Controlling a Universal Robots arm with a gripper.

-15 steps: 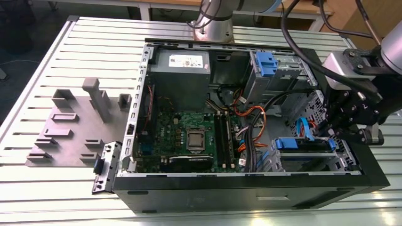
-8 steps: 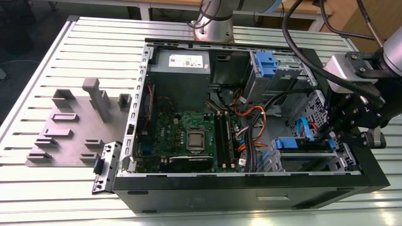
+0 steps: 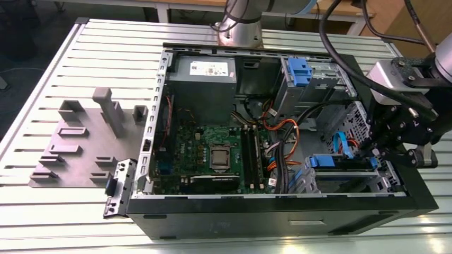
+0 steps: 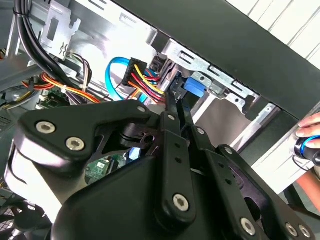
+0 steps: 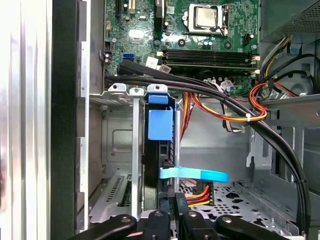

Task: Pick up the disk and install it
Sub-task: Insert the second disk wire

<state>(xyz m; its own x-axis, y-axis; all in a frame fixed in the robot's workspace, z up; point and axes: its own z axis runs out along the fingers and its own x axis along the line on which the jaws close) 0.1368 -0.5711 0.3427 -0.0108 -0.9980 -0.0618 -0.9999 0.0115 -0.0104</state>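
So the open computer case [image 3: 282, 211] is lying on its side on the slatted table [image 3: 63, 217], and the gripper [image 3: 395, 145] is down at the drive bay corner on the exterior view's right. Looks like we're in the install step, not the pick-up. The disk [image 5: 159, 150] is already standing on edge in the bay [image 5: 117, 150], with its blue front tab [image 5: 160, 125] facing out toward the motherboard [image 5: 165, 30].

In the first wrist view the fingertips [image 5: 165, 220] sit right at the near end of the disk, and in the second wrist view the two fingers [image 4: 175, 120] run close together up toward that blue plastic bit. They look pinched on the disk's edge, or at least pressed against it — I honestly can't tell if they're clamped or just touching, the disk is so thin from this angle.

A light blue data cable [image 5: 192, 174] crosses just beside the disk, and the red/yellow power wires [image 5: 197, 192] hang nearby.

My guess: whatever's left calls for a straight push along the bay rails, no twisting, and keeping clear of those cables so nothing gets snagged. Whether it's fully seated I can't say.

There's also a person's hand [image 4: 310, 135] holding a black device beyond the case in the second wrist view.
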